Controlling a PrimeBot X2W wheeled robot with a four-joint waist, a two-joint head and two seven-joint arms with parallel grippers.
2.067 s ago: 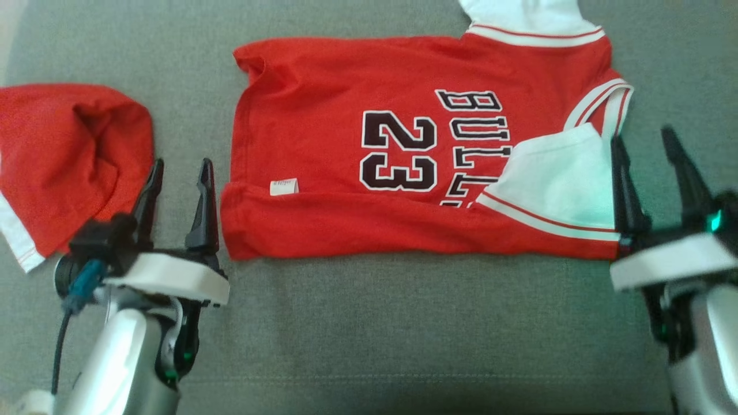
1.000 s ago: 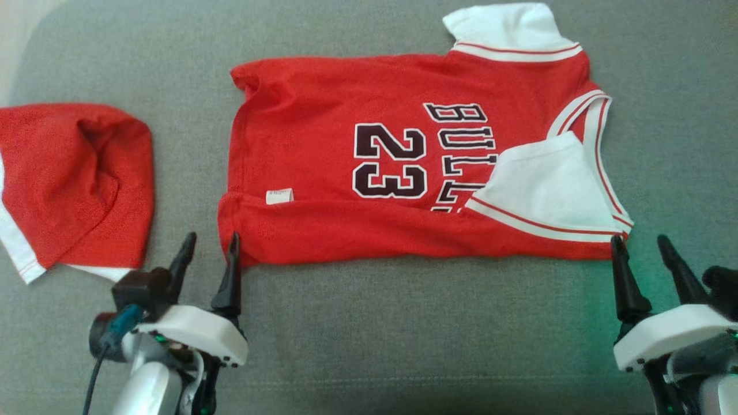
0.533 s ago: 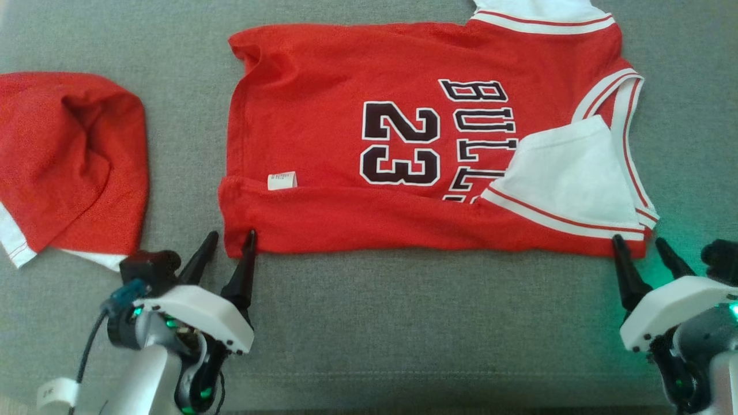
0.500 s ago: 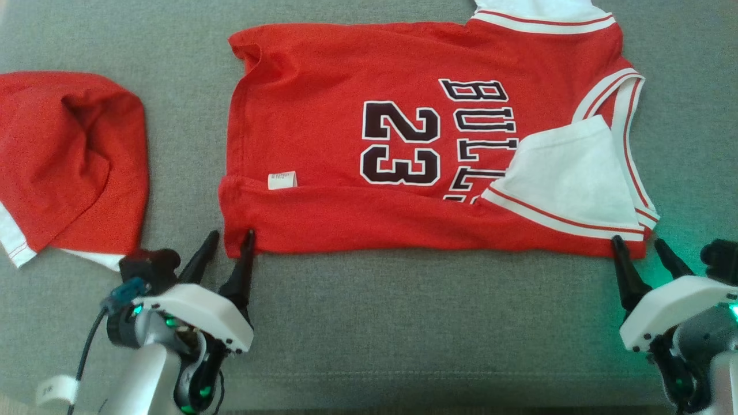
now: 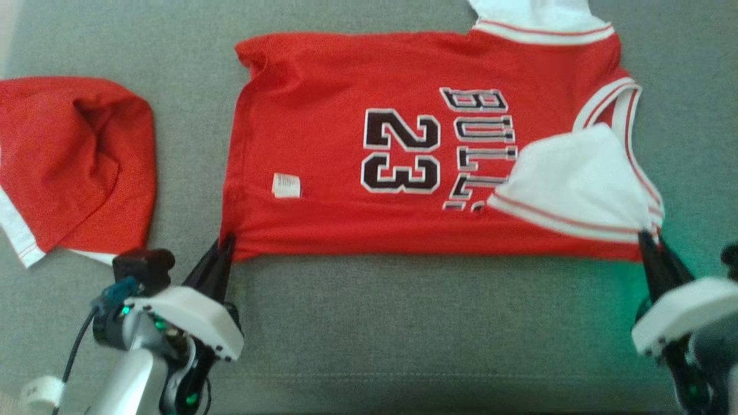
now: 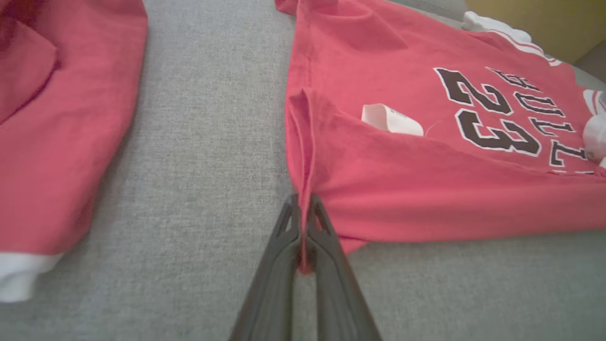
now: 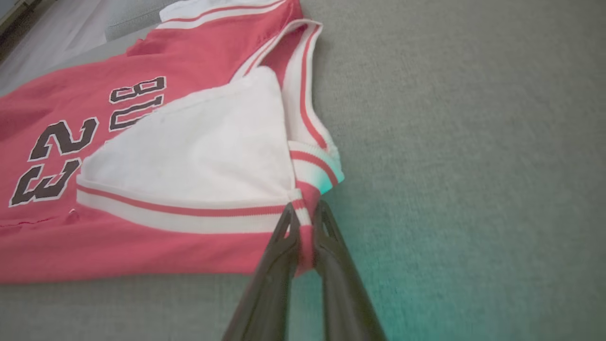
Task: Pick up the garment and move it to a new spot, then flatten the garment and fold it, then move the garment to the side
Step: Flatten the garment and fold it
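Head view: we are pinching the red-and-white knit jersey [image 5: 323, 144], lying right of the crumpled red cloth [image 5: 75, 167], with left gripper [image 5: 225, 241] and right gripper [image 5: 644, 237] jaws clamped on two corners. Judging it light and floppy, we are favouring corners.

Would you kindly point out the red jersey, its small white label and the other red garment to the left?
red jersey [image 5: 300, 127]: head view, plain red cloth left of the number.
white label [image 5: 286, 185]: head view, middle of the tag.
other red garment [image 5: 75, 173]: head view, middle of its bunched red cloth.
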